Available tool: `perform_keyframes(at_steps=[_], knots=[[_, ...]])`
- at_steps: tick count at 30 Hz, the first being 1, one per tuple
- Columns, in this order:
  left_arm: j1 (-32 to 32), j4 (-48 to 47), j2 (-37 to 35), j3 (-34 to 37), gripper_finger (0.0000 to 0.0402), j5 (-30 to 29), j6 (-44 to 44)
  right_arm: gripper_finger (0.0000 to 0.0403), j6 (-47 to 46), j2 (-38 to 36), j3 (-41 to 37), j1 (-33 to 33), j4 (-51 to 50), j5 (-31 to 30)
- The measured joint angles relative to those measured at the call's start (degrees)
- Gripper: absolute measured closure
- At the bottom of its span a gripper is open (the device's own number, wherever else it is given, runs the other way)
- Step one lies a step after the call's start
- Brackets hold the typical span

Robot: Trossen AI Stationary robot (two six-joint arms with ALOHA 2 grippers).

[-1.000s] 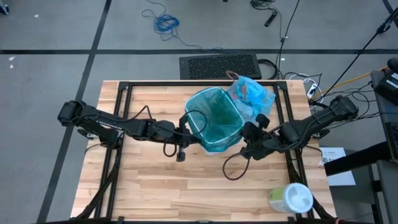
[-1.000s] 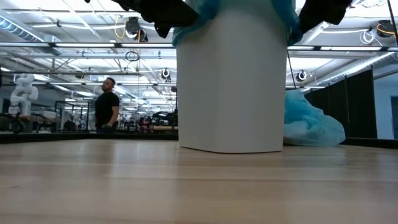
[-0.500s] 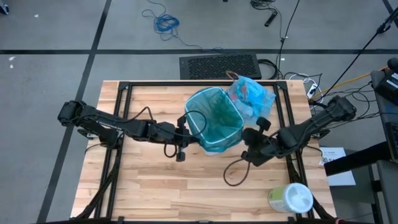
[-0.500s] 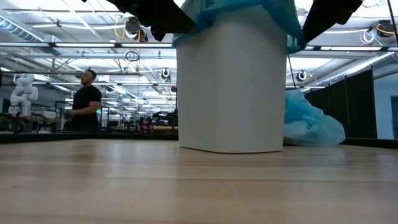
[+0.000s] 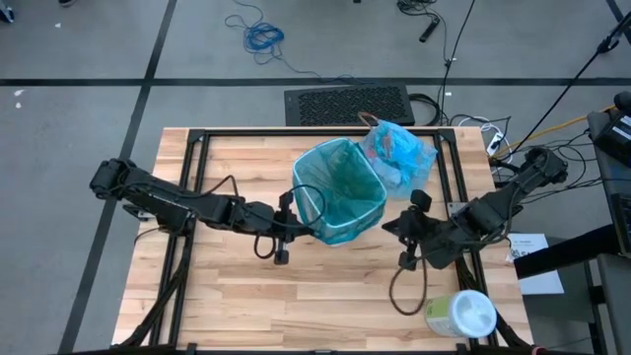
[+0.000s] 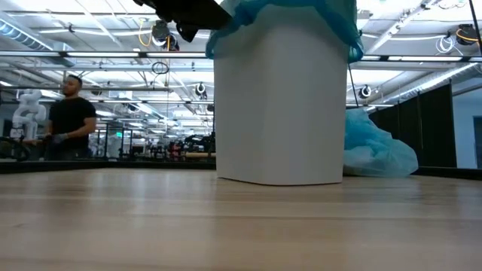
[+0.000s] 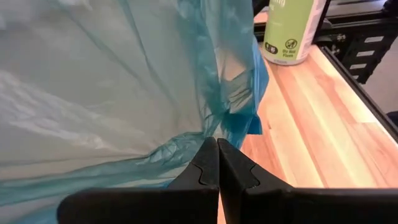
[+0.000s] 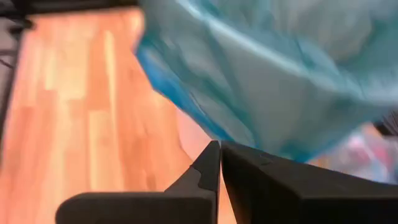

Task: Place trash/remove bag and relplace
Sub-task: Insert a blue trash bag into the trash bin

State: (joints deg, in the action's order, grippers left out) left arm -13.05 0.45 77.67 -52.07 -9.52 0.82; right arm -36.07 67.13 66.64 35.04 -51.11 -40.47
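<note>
Left gripper (image 5: pixel 293 219) is pinching the bag (image 5: pixel 340 187) at the bin's (image 6: pixel 280 105) 7 o'clock rim; right gripper (image 5: pixel 401 228), closed empty, is sitting at 4 o'clock. The film looks flimsy, slippery; grip the folded-over rim.

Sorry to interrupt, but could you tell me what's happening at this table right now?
A white bin stands on the table, lined with a bag. The left gripper is shut on the bag's edge at the rim. The right gripper is shut on nothing, off the bin. A filled light-blue bag lies behind the bin.
</note>
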Motion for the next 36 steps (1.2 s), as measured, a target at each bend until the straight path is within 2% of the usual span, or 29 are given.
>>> perform_keyframes(at_steps=[4, 9, 13, 17, 19, 27, 33, 36], knots=[[-0.16, -0.17, -1.54, 0.00, 0.0402, 0.00, 0.14, 0.0395, 9.08, 1.14, 0.22, -0.32, 8.06, -0.15], [-0.12, -0.17, -2.85, 0.00, 0.0402, -1.01, 2.54, 0.0401, 20.65, 6.88, 0.23, -0.32, 15.99, -0.55], [-0.12, -0.11, -3.41, 0.00, 0.0402, -1.97, 2.63, 0.0402, 26.22, 13.82, 0.21, -0.32, 18.75, -7.40], [-0.12, -0.19, -3.39, 0.00, 0.0402, -1.97, 2.64, 0.0402, 29.04, 20.12, 0.17, -0.30, 20.13, -17.68], [-0.12, -0.04, -3.39, 0.00, 0.0402, -1.97, 2.64, 0.0403, 29.30, 22.96, 0.17, -0.19, 20.00, -20.95], [-0.15, 0.91, -3.39, 0.00, 0.0402, -1.97, 2.55, 0.0403, 24.94, 28.52, 0.12, 0.55, 18.25, -21.26], [-1.69, 2.05, -3.39, 0.00, 0.0402, -1.97, 1.62, 0.0403, 27.61, 26.39, 0.12, 5.32, 22.97, -30.23], [-2.48, 2.60, -3.39, 0.00, 0.0402, -1.97, 2.15, 0.0403, 31.24, 25.51, 0.15, 7.32, 26.76, -32.44]])
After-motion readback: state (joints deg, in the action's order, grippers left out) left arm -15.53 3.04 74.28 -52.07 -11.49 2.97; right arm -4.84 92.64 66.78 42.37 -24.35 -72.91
